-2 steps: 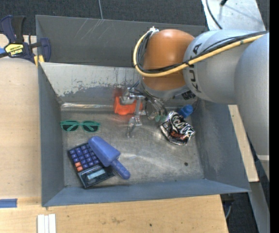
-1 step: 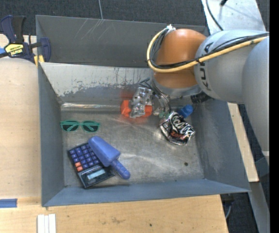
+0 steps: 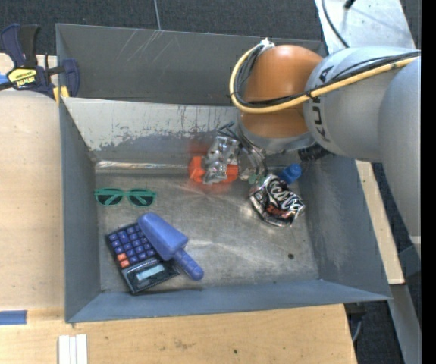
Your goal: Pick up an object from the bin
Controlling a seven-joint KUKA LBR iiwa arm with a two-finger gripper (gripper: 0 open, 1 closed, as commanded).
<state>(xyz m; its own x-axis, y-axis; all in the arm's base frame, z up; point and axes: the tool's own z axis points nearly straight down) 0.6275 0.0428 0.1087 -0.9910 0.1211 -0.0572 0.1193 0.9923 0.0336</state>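
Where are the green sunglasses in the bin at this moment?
In the camera view the green sunglasses lie on the bin floor at the left, near the left wall, just above the blue calculator and far left of the tool.

We see a bulky silver-grey arm (image 3: 373, 108) with black lettering (image 3: 314, 124), partly readable, near its glossy orange dome cover (image 3: 278, 86). A pale yellow cable (image 3: 236, 78) loops round the dome's nine o'clock side and runs along the arm. At the dome's seven o'clock sits a small bare-metal pincer (image 3: 221, 160).
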